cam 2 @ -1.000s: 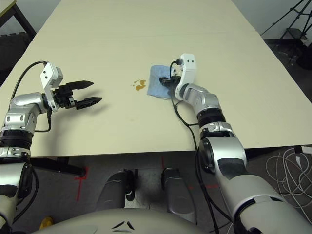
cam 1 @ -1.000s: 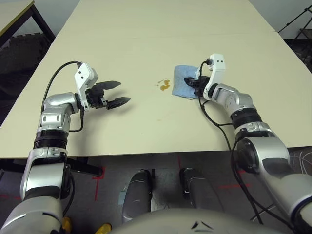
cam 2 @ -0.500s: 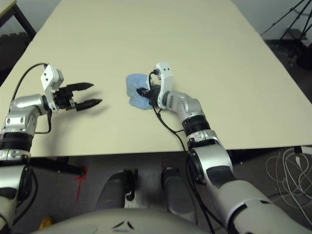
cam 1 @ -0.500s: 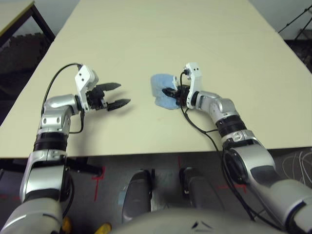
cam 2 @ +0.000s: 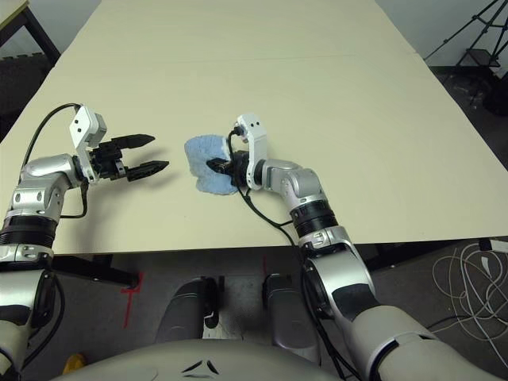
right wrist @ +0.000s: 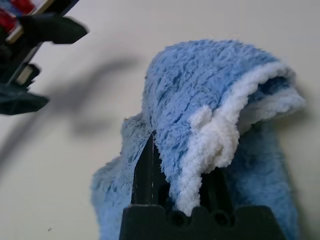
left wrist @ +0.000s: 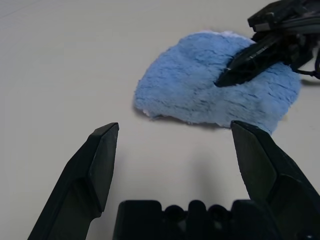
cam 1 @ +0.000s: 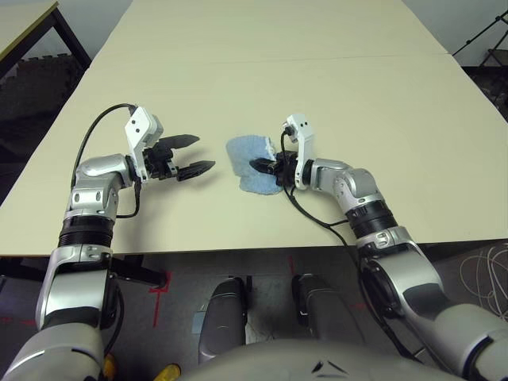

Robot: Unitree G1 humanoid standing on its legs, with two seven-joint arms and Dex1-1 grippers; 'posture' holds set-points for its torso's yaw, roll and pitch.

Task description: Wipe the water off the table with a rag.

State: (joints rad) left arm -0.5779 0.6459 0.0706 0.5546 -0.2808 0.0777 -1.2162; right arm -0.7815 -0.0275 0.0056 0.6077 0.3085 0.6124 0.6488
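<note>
Right tool (cam 1: 266,166) is pinching the rag (cam 1: 248,159), its black fingers pressed together on the cloth with a fold of blue terry and white edging draped over them, as we are seeing in the right wrist view. We are finding the rag lying crumpled on the surface (cam 1: 333,87), near its front half and roughly midway between the two arms, with the right tool resting on the side of the cloth nearest the right arm.

Left tool (cam 1: 190,155) is hovering just beside the rag on the rag's left, apart from it and touching nothing. Its two fingers are standing spread, pointing toward the cloth, with bare surface showing between them in the left wrist view.

We are noting no visible water on the bare surface around the rag; whether any is lying under the cloth we cannot tell.

We are also observing a faint seam (cam 1: 317,57) running across the surface farther from the robot than both tools, and a smaller dark-framed table (cam 1: 20,20) at the far left corner.
</note>
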